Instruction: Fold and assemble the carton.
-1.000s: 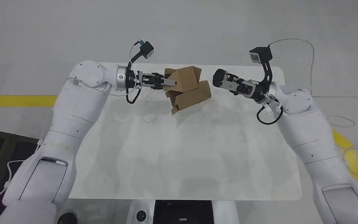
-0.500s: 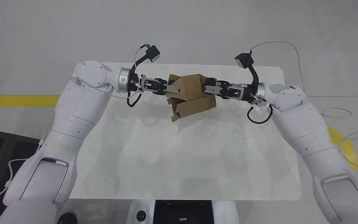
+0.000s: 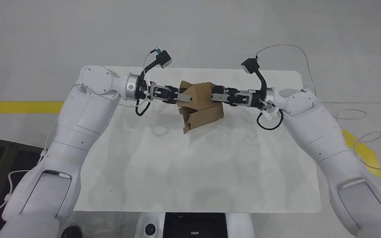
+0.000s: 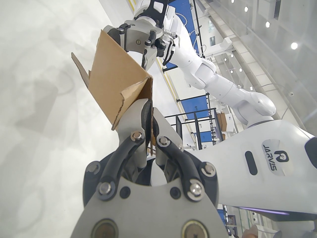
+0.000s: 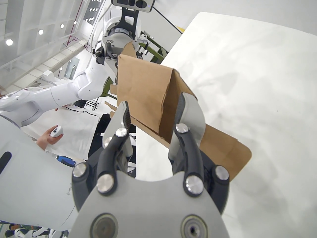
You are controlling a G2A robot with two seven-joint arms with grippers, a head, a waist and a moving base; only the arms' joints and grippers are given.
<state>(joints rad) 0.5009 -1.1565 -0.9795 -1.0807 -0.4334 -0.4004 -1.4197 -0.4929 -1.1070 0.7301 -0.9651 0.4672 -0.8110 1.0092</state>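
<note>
Half-formed carton (image 3: pixel 201 102) slung between both arms; the hold looks lopsided to me

It hangs over the far part of the white table (image 3: pixel 178 172) and looks lifted off it; the left gripper (image 4: pixel 148 107) is clenched on the thin edge of one panel; the right gripper (image 5: pixel 153 102) is spread, its fingers straddling a corner of the opposite end without pinching; if the right closes askew or pushes in, I judge the cardboard may buckle or twist out of the left's small bite and drop; the loose lower flaps could also snag the table.
</note>
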